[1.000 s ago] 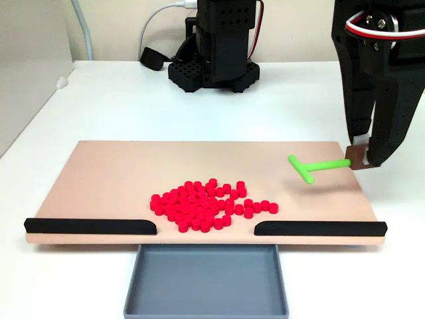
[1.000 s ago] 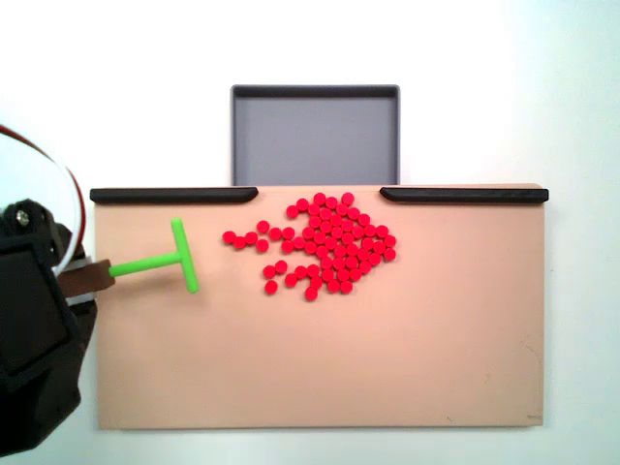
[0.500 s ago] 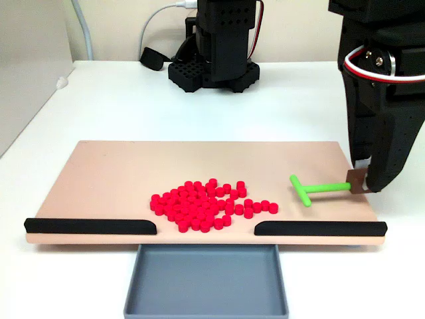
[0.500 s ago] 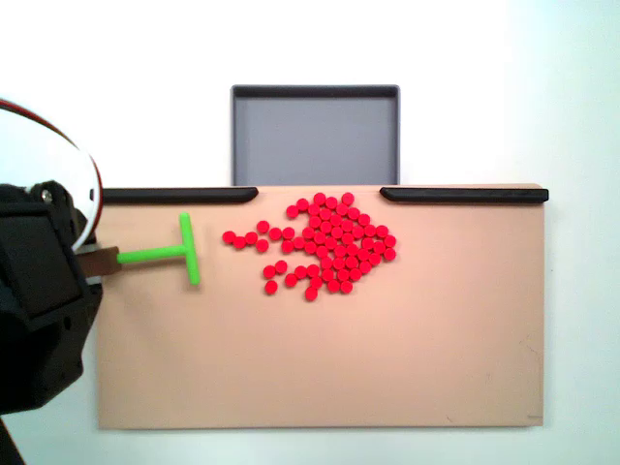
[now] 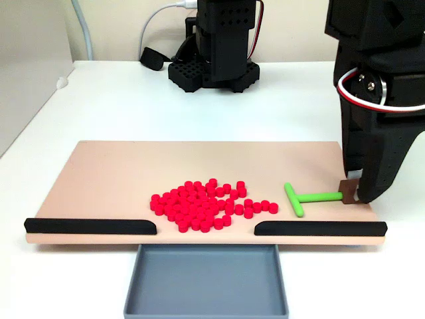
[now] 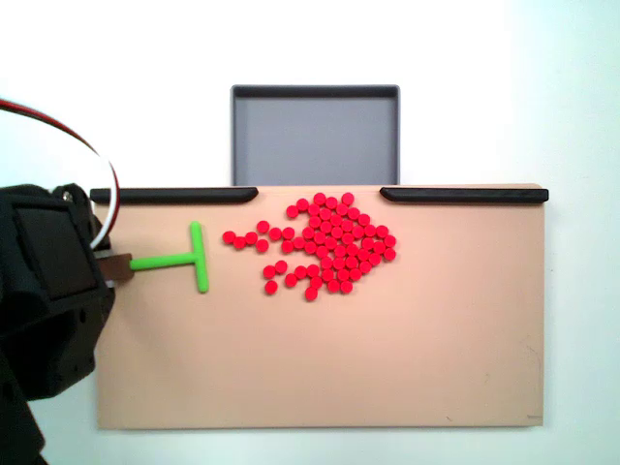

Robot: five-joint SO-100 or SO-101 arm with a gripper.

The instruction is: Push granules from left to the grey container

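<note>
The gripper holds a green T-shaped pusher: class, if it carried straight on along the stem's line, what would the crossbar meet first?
Probably the granules. From the gripper, the pusher aims across the tan board at the cluster's nearest pellets, though contact height is unclear.

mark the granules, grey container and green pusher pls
granules (image 6: 325, 242): fixed view from above, middle of the red cluster.
grey container (image 6: 315, 136): same view, bare floor of the tray.
green pusher (image 5: 295, 199): front fixed view, crossbar of the T.

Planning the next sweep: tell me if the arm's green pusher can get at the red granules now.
Probably yes: bare board lies between the green pusher and the granules, with nothing blocking the way.
</note>
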